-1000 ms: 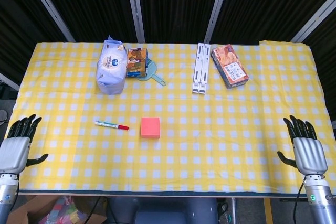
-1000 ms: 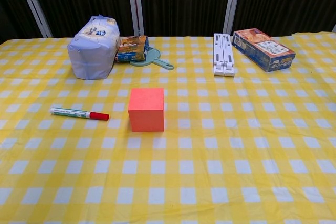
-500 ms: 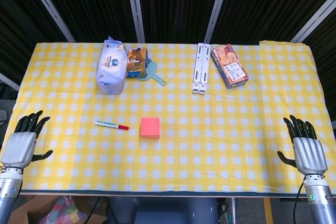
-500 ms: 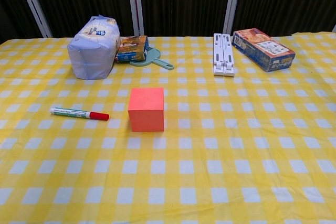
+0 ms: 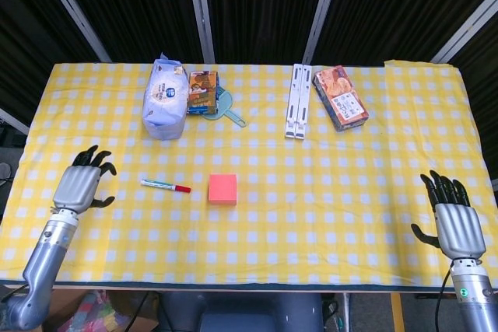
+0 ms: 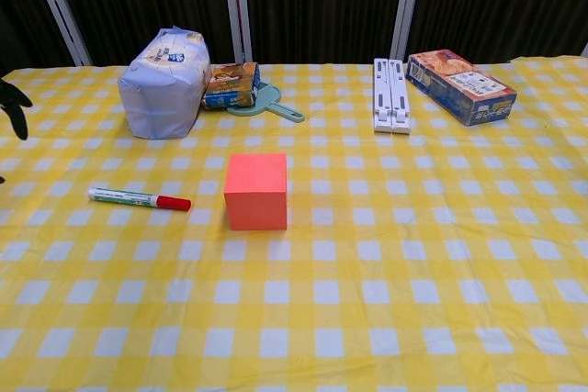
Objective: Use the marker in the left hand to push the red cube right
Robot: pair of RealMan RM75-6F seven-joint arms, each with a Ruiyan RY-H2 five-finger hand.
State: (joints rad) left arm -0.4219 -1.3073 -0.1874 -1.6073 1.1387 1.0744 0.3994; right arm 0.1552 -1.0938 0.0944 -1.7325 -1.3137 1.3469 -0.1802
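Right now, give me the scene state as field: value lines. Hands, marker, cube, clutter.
left hand: open, fingers spread, over the table left of the marker, holding nothing
right hand: open, at the near right table edge
marker: lying flat on the cloth, red cap toward the cube, not touched
red cube: right of the marker, small gap between them
back row: tissue pack, small snack box, teal scoop, white folded stand, orange box
task stage: marker not yet picked up

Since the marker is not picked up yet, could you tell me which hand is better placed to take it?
The left hand: it hovers open just left of the marker, while the right hand sits at the table's far right edge.
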